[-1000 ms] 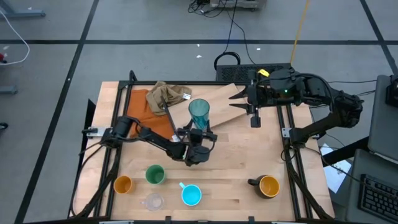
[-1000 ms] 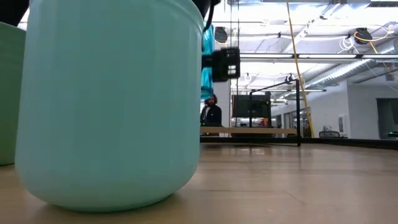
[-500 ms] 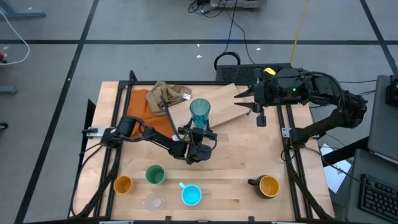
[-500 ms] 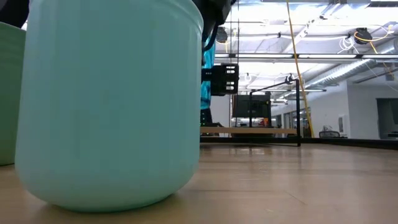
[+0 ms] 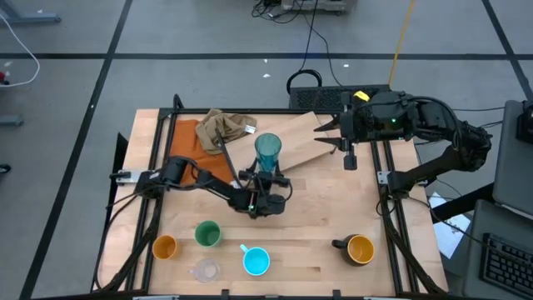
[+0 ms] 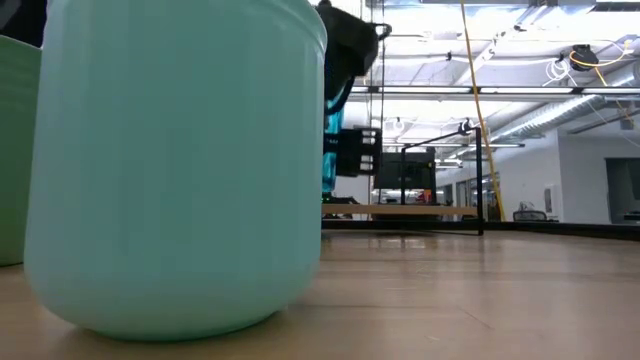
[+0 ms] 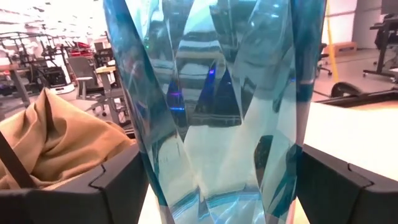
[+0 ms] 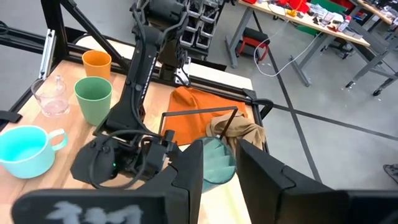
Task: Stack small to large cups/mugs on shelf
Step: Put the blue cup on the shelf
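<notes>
Along counter (image 5: 308,242) front edge, four cups in a loose row: orange cup (image 5: 165,247) far left, green cup (image 5: 207,234) beside it, clear glass (image 5: 205,271) nearest the edge just in front of green, light-blue mug (image 5: 256,262) right of glass with handle pointing up-left, all close together and upright. Well apart to the right, black mug (image 5: 358,249) with yellow-orange inside, handle to the left. All five on bare wood, none on shelf.

Mid-counter, left tool (image 5: 266,175) spread wide and clamped on lower part of teal tumbler (image 5: 267,151); dark fingers (image 7: 74,193) pressed on both sides of the faceted wall in left wrist view. Tumbler upright, mouth up, at near-left part of shelf (image 5: 304,133); cannot tell whether base touches the board or hangs above it. Left arm reaching in from counter's left side, low across the wood.

Behind tumbler to the left, orange cloth (image 5: 193,146) flat on counter, tan rag (image 5: 221,127) bunched on its far end. Shelf board otherwise bare, running toward far right.

Far right, right tool (image 5: 347,157) hanging over shelf's right end, narrow gap, nothing between fingers, well apart from tumbler. Beyond counter, grey floor with black cables (image 5: 312,50).
</notes>
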